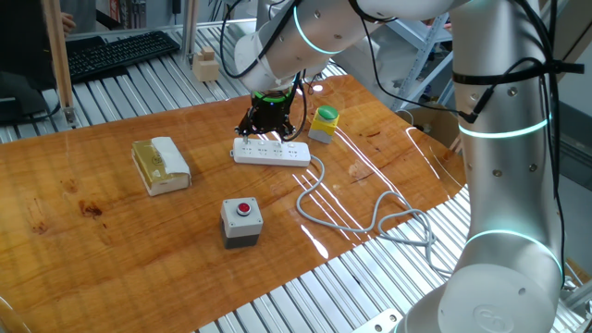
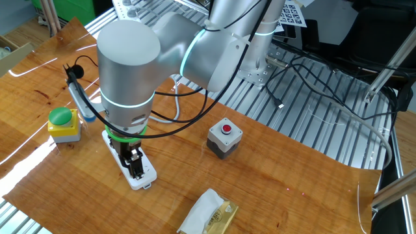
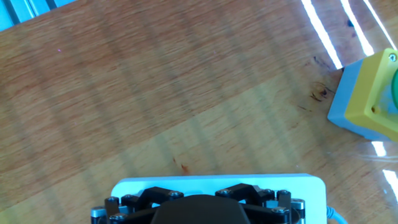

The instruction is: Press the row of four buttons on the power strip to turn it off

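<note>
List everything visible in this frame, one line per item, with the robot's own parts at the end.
power strip: one, white, mid-table under the hand, cable trailing toward the table edge
four buttons: not clearly resolvable on the strip's face
green knob: one, green on yellow base, beside the strip's cable end
grey box: one, grey with red button, near the front edge
tan-and-white block: one, left of the strip
keyboard: one, black, off the table
gripper: one, black, open, pointing down over the strip
arm: one, silver-white
</note>
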Robot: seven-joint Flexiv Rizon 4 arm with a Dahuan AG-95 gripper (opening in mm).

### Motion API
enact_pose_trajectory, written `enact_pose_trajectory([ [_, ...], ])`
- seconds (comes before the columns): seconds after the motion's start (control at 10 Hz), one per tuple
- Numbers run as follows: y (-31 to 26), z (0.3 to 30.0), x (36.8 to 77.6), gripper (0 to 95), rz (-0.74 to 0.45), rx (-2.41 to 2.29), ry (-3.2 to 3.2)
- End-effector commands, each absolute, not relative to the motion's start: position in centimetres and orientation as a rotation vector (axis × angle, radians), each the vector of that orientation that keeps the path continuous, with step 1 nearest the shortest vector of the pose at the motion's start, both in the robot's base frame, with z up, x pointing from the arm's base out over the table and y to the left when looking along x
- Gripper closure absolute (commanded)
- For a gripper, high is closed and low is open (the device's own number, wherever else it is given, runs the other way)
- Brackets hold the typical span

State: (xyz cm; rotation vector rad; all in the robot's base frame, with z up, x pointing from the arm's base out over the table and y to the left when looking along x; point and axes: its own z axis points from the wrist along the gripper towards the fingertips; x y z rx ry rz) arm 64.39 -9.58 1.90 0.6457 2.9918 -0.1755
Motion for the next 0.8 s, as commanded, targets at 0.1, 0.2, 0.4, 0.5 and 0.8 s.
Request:
enact_pose_trajectory([
  [0.1, -9.57, 1.64, 64.35, 0.0, -0.179, 0.647, 2.988],
  [0.2, -9.57, 1.6, 64.35, 0.0, -0.176, 0.649, 2.989],
  [0.4, -9.49, 1.52, 64.37, 0.0, -0.176, 0.644, 2.986],
  [0.5, -9.45, 1.55, 64.4, 0.0, -0.178, 0.644, 2.986],
  [0.8, -9.34, 1.66, 64.46, 0.0, -0.18, 0.642, 2.988],
])
